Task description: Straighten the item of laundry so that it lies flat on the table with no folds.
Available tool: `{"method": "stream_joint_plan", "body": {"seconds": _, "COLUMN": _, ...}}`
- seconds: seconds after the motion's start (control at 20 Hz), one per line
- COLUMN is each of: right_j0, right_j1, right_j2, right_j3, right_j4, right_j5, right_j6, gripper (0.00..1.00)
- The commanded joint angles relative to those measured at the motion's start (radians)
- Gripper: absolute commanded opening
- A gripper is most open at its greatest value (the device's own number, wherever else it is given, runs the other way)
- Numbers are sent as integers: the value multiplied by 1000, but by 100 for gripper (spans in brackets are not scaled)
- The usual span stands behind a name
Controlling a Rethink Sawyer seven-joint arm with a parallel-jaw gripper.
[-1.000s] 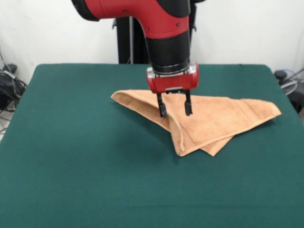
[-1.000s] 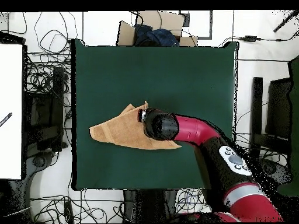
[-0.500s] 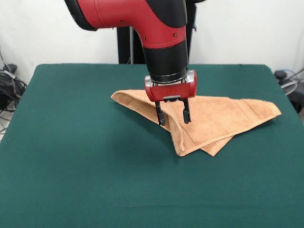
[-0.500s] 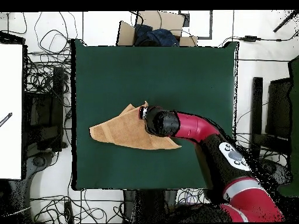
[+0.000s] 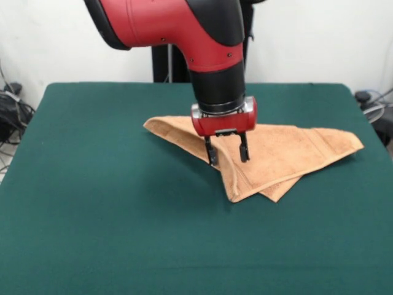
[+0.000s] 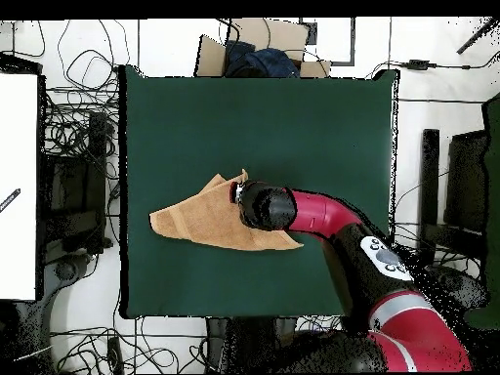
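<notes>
Folded towel [image 5: 276, 150] on green felt table [image 5: 110, 233], white wall behind.

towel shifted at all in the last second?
No. In the front view the towel keeps the same outline and spot on the green table; only the open end effector above it shifted slightly.

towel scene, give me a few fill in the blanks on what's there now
1. The towel lies folded over itself on the ______ table.
2. The hand hangs over the towel with its two fingers ______ and pointing down.
3. The arm above the hand is black and ______.
4. The towel is not yet flat: its shape is roughly a ______.

Missing words: green; open; red; triangle
</notes>
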Motion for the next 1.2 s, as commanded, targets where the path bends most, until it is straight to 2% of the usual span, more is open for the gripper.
{"method": "stream_joint_plan", "body": {"seconds": 0.05, "right_j0": 24, "right_j1": 14, "right_j2": 10, "right_j3": -23, "right_j4": -64, "right_j5": 13, "right_j6": 23, "gripper": 100}}
{"method": "stream_joint_plan", "body": {"seconds": 0.5, "right_j0": 19, "right_j1": 51, "right_j2": 12, "right_j3": -30, "right_j4": -79, "right_j5": -10, "right_j6": 24, "gripper": 100}}
{"method": "stream_joint_plan", "body": {"seconds": 0.55, "right_j0": 23, "right_j1": 48, "right_j2": 7, "right_j3": -33, "right_j4": -81, "right_j5": -7, "right_j6": 24, "gripper": 0}}
{"method": "stream_joint_plan", "body": {"seconds": 1.2, "right_j0": 46, "right_j1": 14, "right_j2": -12, "right_j3": -38, "right_j4": -101, "right_j5": -18, "right_j6": 45, "gripper": 0}}
